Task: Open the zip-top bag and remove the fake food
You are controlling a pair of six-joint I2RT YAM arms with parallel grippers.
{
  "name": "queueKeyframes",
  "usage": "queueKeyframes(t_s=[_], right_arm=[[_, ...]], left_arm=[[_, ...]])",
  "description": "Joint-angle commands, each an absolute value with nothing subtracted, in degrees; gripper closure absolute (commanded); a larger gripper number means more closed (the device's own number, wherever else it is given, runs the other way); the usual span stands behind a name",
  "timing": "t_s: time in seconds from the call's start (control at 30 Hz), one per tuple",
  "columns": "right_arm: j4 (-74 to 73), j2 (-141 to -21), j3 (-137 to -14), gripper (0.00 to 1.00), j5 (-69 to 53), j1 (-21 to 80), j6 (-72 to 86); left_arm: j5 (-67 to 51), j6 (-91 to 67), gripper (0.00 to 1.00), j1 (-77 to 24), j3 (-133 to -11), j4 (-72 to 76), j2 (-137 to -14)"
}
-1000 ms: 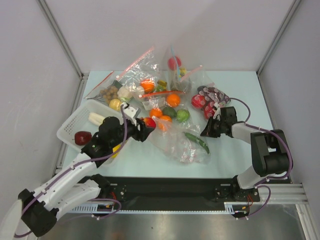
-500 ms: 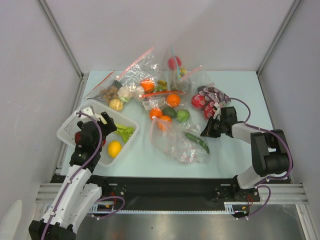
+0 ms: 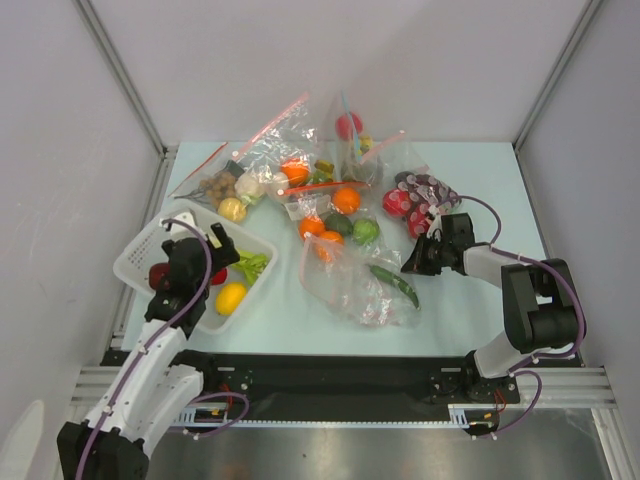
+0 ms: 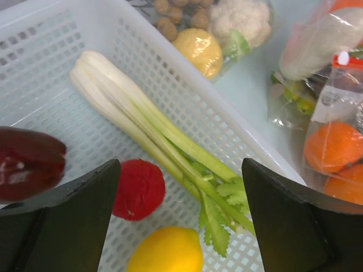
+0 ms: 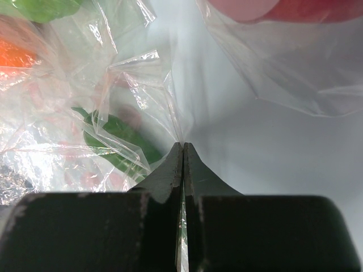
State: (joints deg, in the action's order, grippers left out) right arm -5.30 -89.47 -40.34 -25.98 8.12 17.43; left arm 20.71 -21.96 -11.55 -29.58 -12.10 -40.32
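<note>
Pale blue counter (image 3: pixel 300 315) carries everything, and my right gripper (image 5: pixel 182 148) is pinched fully shut on a fold of the large clear crinkly zip-top bag (image 3: pixel 360 290), I judge to anchor it while the other arm unloads. My left gripper (image 4: pixel 180 167) hangs wide open and empty over the white perforated plastic basket (image 4: pixel 57 39) of small plastic fake food (image 4: pixel 165 263), well apart from the bag, where a green toy pod (image 3: pixel 393 284) lies inside
</note>
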Motion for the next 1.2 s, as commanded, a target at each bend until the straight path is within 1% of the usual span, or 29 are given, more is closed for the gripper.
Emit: queueKeyframes(t_s=[0.0, 0.1, 0.2, 0.23, 0.27, 0.33, 0.37, 0.47, 0.53, 0.6, 0.8, 0.93, 1.17], right_arm=[[-4.8, -88.3, -41.8, 1.0, -26.1, 7.8, 17.4], [-5.0, -88.3, -41.8, 1.0, -25.9, 7.8, 17.5], [-5.2, -88.5, -42.0, 1.0, -25.8, 7.8, 17.5], [-5.0, -88.4, -42.0, 1.0, -25.9, 7.8, 17.5], [-5.1, -88.5, -42.0, 1.0, -25.9, 7.8, 17.5], [-5.1, -88.6, -42.0, 1.0, -25.9, 7.8, 17.6], [-5.1, -88.8, -42.1, 1.0, -25.9, 7.8, 17.6], [-5.0, -88.9, -42.0, 1.0, -26.1, 7.8, 17.6], [-5.3, -88.8, -42.1, 1.0, -26.2, 7.8, 17.5], [-5.3, -88.6, -42.1, 1.0, -26.1, 7.8, 17.5], [-5.0, -89.2, -42.4, 1.0, -26.5, 7.8, 17.7], [-4.9, -89.3, -42.2, 1.0, -26.6, 7.8, 17.8], [-5.3, -89.1, -41.9, 1.0, -26.4, 7.8, 17.8]], left_arm=[[16.4, -19.4, 0.09, -14.0, -31.3, -7.5, -41.9], [12.5, -17.5, 0.12, -17.6, -33.0, -5.7, -43.5], [10.3, -15.0, 0.2, -24.2, -35.9, -6.0, -46.1], [9.8, -13.9, 0.26, -25.6, -37.5, -6.2, -46.8], [8.4, -13.5, 0.29, -26.9, -38.2, -6.2, -47.6], [6.3, -12.9, 0.32, -30.0, -40.0, -6.2, -50.2], [3.4, -12.7, 0.38, -31.0, -40.4, -5.8, -51.1], [0.4, -12.0, 0.45, -34.4, -41.7, -4.5, -54.1], [-1.3, -11.3, 0.48, -36.2, -42.5, -5.3, -56.0], [-3.6, -10.9, 0.5, -36.9, -42.5, -5.1, -56.9], [-10.0, -10.5, 0.5, -38.5, -41.9, -2.3, -59.8], [-15.9, -10.8, 0.51, -39.4, -42.4, -1.5, -64.2], [-19.2, -12.0, 0.48, -42.8, -41.4, 4.9, -73.8]])
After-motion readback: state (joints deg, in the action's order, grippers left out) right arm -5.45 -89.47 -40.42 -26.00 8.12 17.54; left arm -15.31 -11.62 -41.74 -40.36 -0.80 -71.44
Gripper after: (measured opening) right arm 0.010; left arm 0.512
